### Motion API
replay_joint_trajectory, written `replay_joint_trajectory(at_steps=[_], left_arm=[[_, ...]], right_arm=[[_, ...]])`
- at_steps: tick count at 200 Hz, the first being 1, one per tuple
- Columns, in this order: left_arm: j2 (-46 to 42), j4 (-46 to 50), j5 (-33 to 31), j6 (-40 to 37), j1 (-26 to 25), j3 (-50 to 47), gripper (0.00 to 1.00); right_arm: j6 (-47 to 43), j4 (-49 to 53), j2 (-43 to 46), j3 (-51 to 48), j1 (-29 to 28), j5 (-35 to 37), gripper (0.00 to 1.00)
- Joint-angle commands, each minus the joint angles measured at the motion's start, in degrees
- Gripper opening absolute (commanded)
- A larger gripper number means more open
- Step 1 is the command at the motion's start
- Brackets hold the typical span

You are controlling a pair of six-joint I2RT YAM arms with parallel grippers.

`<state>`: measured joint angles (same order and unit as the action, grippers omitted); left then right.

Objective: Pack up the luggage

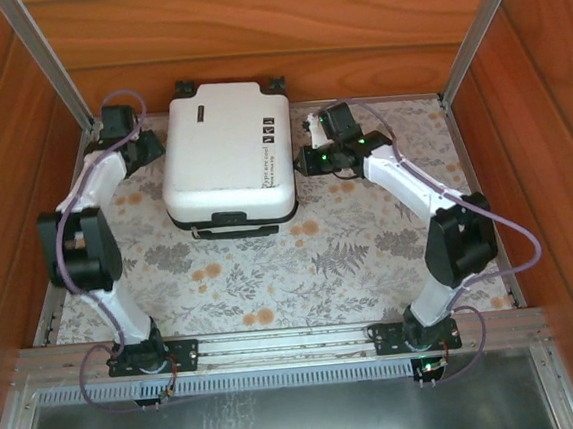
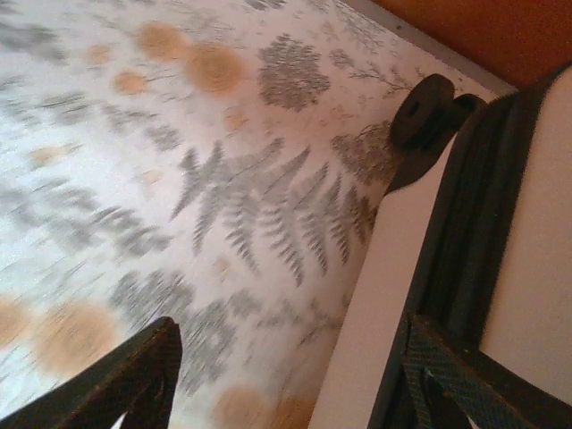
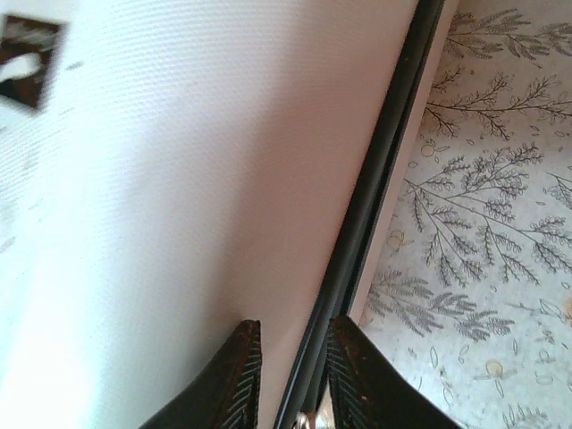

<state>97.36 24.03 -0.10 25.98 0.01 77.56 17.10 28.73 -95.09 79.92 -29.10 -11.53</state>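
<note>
Closed luggage [image 1: 226, 154] between left gripper [image 2: 290, 326], spread, and right gripper [image 3: 293, 326], pinching seam [image 3: 375, 179].

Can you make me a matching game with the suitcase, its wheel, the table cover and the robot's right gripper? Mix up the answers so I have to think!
Things
1. suitcase
2. wheel
3. table cover
4. right gripper

Matches
A. printed with grey leaves and orange flowers
B. black, at the suitcase's far end
C. one finger on each side of the dark seam
D. white, lying flat with its lid down

Pairs: 1-D, 2-B, 3-A, 4-C
</note>
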Motion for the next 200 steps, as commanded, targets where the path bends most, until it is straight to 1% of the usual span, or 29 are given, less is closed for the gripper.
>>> replay_joint_trajectory(at_steps=[1,6,9,17,26,32,37,46,58,70,93,102,113,128,150,160,177,189,200], left_arm=[[-19.29,1.19,-7.45,1.92,-1.95,-10.90,0.73],[-23.10,1.19,-8.32,2.73,-2.16,-15.37,0.74],[-27.06,1.13,-8.53,3.34,-2.25,-16.92,0.75],[-34.74,1.11,-8.06,4.98,-2.72,-22.55,0.77],[-43.06,1.19,-6.22,6.88,-3.50,-28.12,0.87],[-48.10,1.19,-4.34,8.48,-4.33,-31.42,0.92],[-51.92,1.15,-2.44,9.68,-5.42,-34.06,0.99],[-57.70,1.14,0.22,11.99,-8.56,-38.14,1.00],[-62.85,1.61,0.13,15.43,-14.43,-42.57,1.00],[-65.11,1.74,-2.09,17.35,-21.56,-45.98,1.00],[-63.52,3.14,-12.72,17.22,-35.25,-49.29,1.00],[-61.44,3.43,-15.63,16.93,-38.87,-49.24,1.00],[-58.45,4.02,-19.22,16.58,-41.39,-48.05,1.00],[-54.71,4.44,-21.32,16.42,-42.01,-45.82,1.00],[-51.63,5.59,-24.43,14.79,-41.89,-40.88,1.00],[-50.62,6.29,-25.68,11.51,-41.85,-37.06,1.00],[-47.71,9.85,-29.40,4.66,-41.05,-27.80,1.00],[-44.87,13.50,-30.04,1.40,-37.72,-21.19,1.00],[-42.49,15.94,-27.01,0.44,-30.88,-16.83,1.00]], right_arm=[[-0.52,-0.26,5.56,-0.36,-2.09,0.88,0.30],[-0.88,0.71,5.94,0.06,-2.07,1.36,0.31],[-1.14,1.39,6.01,0.52,-2.06,1.48,0.32],[-1.61,3.46,5.97,1.91,-1.98,2.01,0.37],[-1.89,5.49,5.43,3.69,-1.90,2.21,0.44],[-1.94,6.48,5.24,4.71,-1.86,1.69,0.47],[-1.90,6.99,5.08,5.37,-1.85,1.05,0.50],[-1.18,7.51,4.95,6.40,-1.82,0.51,0.54],[-0.71,8.30,4.70,7.72,-1.53,-0.46,0.56],[-0.75,8.70,4.56,8.67,-1.37,-0.82,0.58],[-0.41,9.39,5.01,9.07,-1.20,-0.55,0.57],[-0.58,8.98,5.91,8.54,-1.22,-1.19,0.57],[-0.73,7.75,8.17,6.55,-1.23,-2.33,0.54],[-1.10,4.56,12.78,1.86,-1.69,-3.30,0.52],[-1.94,-3.62,21.55,-9.24,-4.29,-3.29,0.50],[-3.72,-6.84,25.01,-14.18,-6.94,-2.38,0.50],[-7.27,-11.73,28.22,-21.24,-14.11,1.47,0.51],[-7.33,-17.34,27.90,-25.73,-18.27,1.60,0.53],[-7.65,-22.87,25.84,-28.70,-22.42,3.45,0.53]])
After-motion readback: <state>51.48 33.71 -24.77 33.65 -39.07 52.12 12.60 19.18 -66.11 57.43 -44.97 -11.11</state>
